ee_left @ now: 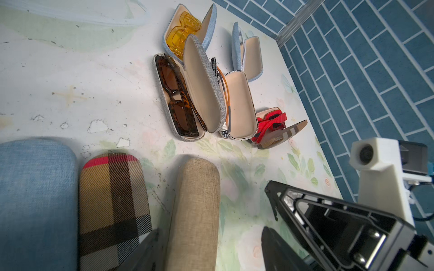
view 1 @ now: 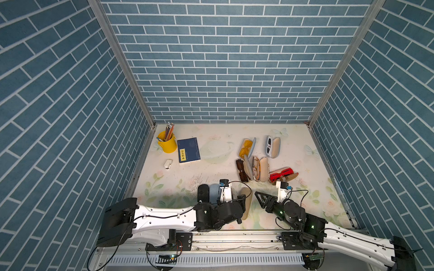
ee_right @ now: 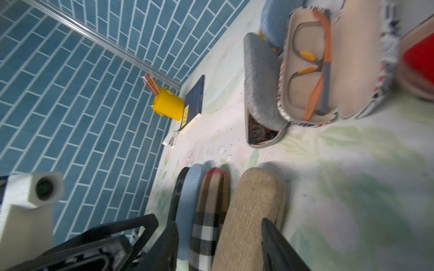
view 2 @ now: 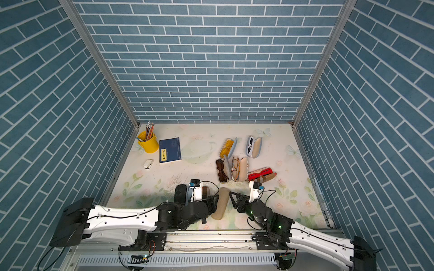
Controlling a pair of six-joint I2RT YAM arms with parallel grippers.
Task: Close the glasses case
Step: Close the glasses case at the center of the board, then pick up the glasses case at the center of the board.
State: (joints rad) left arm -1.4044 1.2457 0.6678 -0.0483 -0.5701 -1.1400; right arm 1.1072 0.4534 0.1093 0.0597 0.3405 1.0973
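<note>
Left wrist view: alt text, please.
A blue case, a plaid case and a tan case, all closed, lie side by side; the tan case sits between the open fingers of the left gripper. Beyond them, open cases hold glasses; the right gripper is alongside.

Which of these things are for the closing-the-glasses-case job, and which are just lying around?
For the job, open: yellow glasses case, white glasses case, brown glasses case, orange glasses case, red glasses case.

Just lying about: pencil cup, blue book, small white object, already shut beige case.
</note>
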